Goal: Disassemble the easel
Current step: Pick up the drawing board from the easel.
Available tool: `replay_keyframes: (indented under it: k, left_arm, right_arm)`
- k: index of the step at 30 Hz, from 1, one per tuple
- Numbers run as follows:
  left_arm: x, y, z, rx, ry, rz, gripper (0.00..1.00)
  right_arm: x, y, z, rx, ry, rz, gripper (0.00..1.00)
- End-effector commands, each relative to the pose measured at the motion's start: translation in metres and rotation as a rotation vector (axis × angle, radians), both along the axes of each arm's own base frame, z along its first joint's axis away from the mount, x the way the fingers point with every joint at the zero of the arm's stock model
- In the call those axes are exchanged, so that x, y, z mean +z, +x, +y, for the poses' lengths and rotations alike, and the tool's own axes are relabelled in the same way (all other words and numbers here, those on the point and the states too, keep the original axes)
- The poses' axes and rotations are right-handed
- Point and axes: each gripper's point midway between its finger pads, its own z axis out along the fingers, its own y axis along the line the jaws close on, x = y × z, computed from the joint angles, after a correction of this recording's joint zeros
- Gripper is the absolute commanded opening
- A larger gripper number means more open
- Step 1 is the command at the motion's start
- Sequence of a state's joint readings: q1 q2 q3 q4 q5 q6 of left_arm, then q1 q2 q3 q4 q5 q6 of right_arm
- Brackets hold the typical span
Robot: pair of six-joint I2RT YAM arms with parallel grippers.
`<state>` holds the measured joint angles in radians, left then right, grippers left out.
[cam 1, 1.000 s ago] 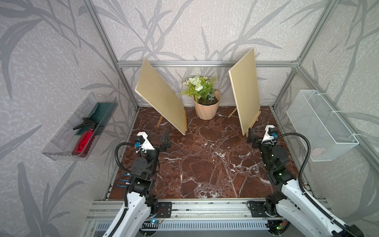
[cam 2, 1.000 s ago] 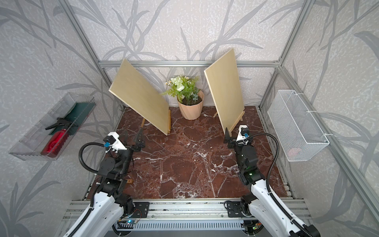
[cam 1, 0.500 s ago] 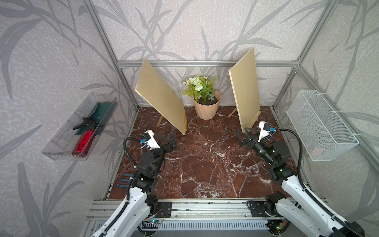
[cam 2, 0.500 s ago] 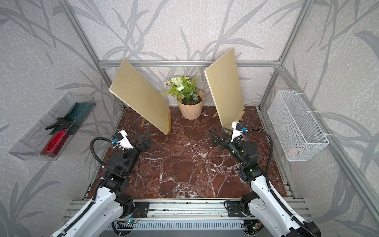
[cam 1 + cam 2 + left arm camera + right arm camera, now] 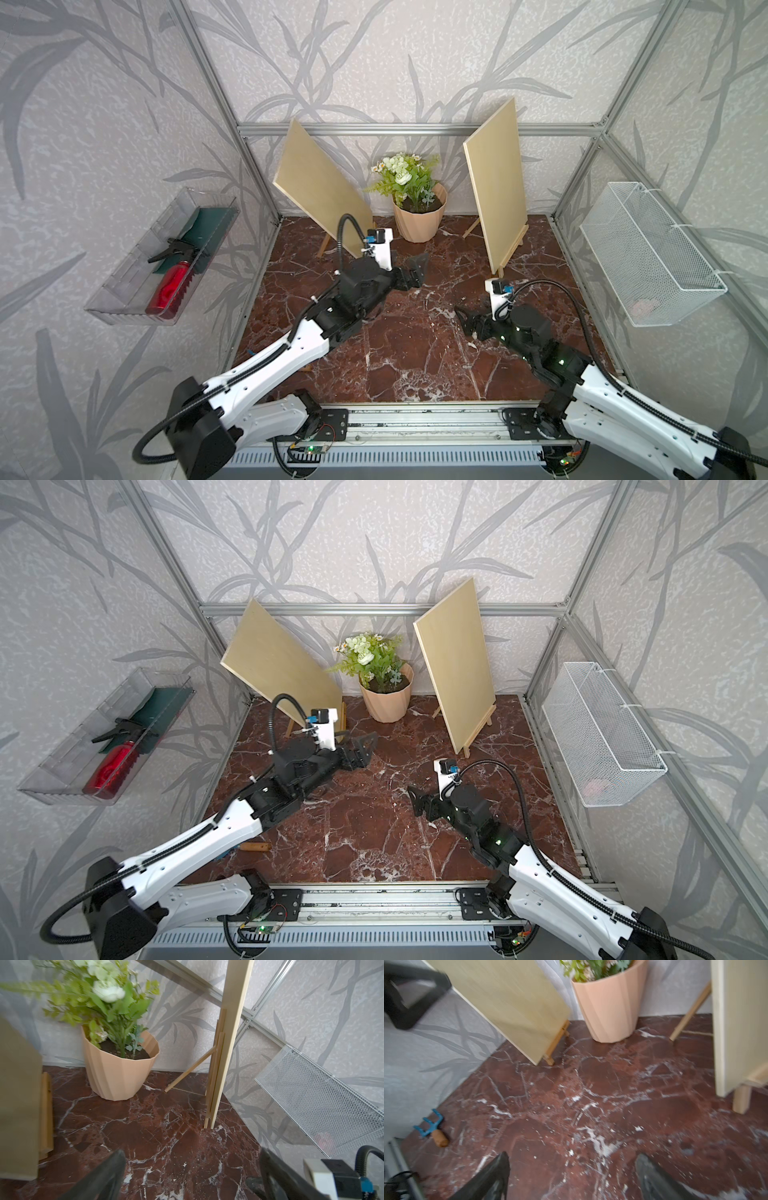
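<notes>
Easel (image 5: 323,246) at eleven o'clock bears a board (image 5: 320,187); second easel (image 5: 512,247) at one o'clock likewise; left gripper (image 5: 420,270), right gripper (image 5: 462,322) spread wide.

Red-brown marble tabletop (image 5: 415,353): peach faceted plant pot (image 5: 419,220), wooden board-bearing easel (image 5: 323,246) left of it, second wooden easel (image 5: 516,240) right, small blue wood-handled rake (image 5: 431,1126) well apart.
</notes>
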<state>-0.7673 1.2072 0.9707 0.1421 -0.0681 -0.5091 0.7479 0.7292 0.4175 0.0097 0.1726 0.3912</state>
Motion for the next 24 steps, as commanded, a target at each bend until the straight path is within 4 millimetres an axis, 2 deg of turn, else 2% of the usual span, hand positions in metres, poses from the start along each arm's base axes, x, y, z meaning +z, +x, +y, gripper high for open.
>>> replay_keyframes:
  k: [1,3,9,15,20,24]
  left_arm:
    - [-0.009,0.013,-0.038,-0.053,0.058,0.025,0.99]
    - [-0.012,0.025,-0.063,-0.078,0.093,0.034,0.99]
    - [-0.016,0.05,-0.123,-0.173,0.098,0.05,0.94]
    - [-0.012,0.079,-0.148,-0.158,0.133,0.02,0.91]
    - [0.001,0.097,-0.176,-0.195,0.105,-0.022,0.89]
    - [0.013,0.109,-0.189,-0.186,0.072,-0.04,0.86]
  right_arm:
    - [-0.021,0.009,-0.026,-0.132,-0.062,-0.029,0.95]
    - [-0.033,0.013,-0.035,-0.192,-0.071,-0.002,0.95]
    - [-0.054,0.017,-0.035,-0.206,-0.061,0.028,0.95]
    - [-0.063,0.028,-0.039,-0.228,-0.092,0.06,0.94]
    - [-0.062,0.03,-0.037,-0.222,-0.092,0.049,0.93]
    - [-0.061,0.03,-0.04,-0.228,-0.106,0.037,0.93]
